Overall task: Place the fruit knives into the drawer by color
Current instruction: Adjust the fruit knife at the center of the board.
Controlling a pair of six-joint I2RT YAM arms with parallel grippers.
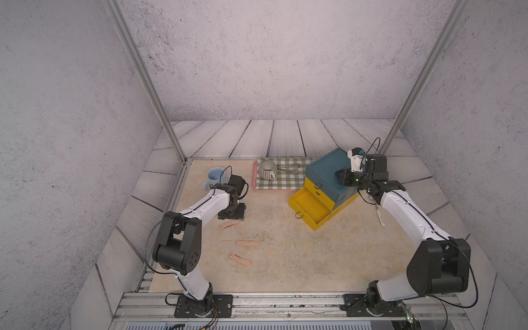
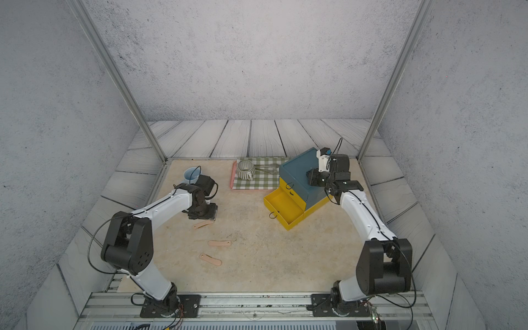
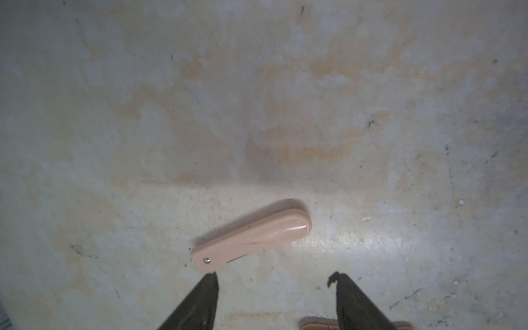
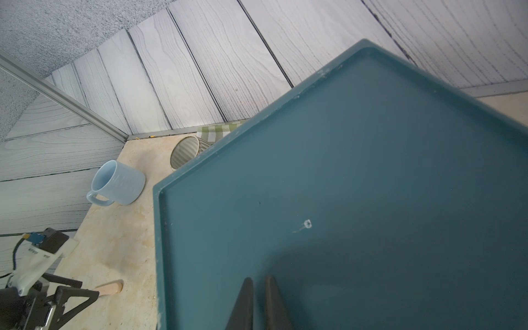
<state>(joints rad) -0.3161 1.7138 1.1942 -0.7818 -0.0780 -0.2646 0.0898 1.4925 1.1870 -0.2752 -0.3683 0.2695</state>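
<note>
As left hand point(image 3: 274, 275) gapes near pink knife point(image 3: 251, 235), bottom drawer point(image 1: 310, 205) open

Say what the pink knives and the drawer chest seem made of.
Pink knives: probably moulded plastic, smooth semi-gloss; a highlight shows on one rounded end. Drawer chest: matte teal paint, pale chips along the rim; perhaps wood or board, unclear.

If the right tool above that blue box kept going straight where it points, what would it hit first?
Probably the dark teal top of the drawer chest: the right tool, shut, slants down at that panel with nothing in between. How close it already is, I cannot tell.
</note>
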